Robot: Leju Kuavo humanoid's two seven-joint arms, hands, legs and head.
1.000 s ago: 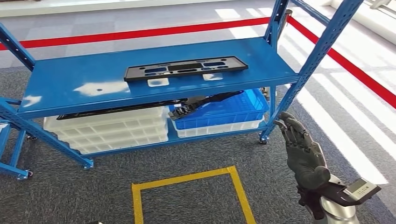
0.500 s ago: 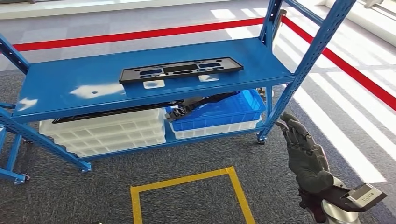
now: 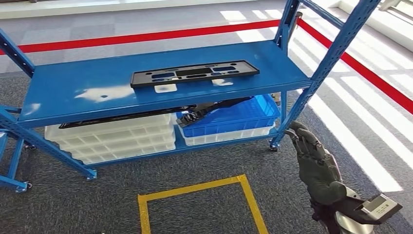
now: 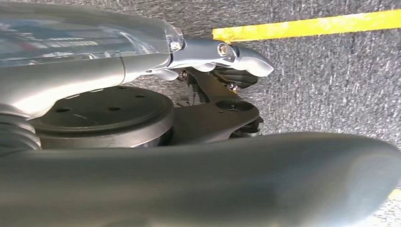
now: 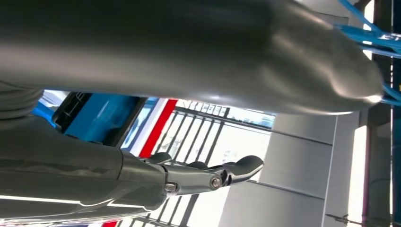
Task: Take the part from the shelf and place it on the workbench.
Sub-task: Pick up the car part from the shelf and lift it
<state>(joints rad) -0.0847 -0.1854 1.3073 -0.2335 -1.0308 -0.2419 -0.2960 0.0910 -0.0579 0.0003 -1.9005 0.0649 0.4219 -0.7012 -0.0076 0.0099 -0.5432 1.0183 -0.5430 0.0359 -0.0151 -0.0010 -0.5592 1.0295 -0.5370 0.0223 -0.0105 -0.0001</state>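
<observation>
The part [image 3: 195, 73], a long black plate, is laid flat on the upper shelf [image 3: 87, 83], its long axis running left to right. It is located up and to the left of the right hand [image 3: 316, 163], well apart. That nearer hand is raised, empty, fingers extended. The left hand is open and empty.

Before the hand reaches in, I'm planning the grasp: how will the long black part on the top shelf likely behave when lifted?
The black part is long, thin and full of cutouts, so it probably feels light and may flex if held at one end. It lies flat on the smooth blue shelf, so it will likely slide rather than roll or tip. Fingers may struggle to get under its low edge.
</observation>
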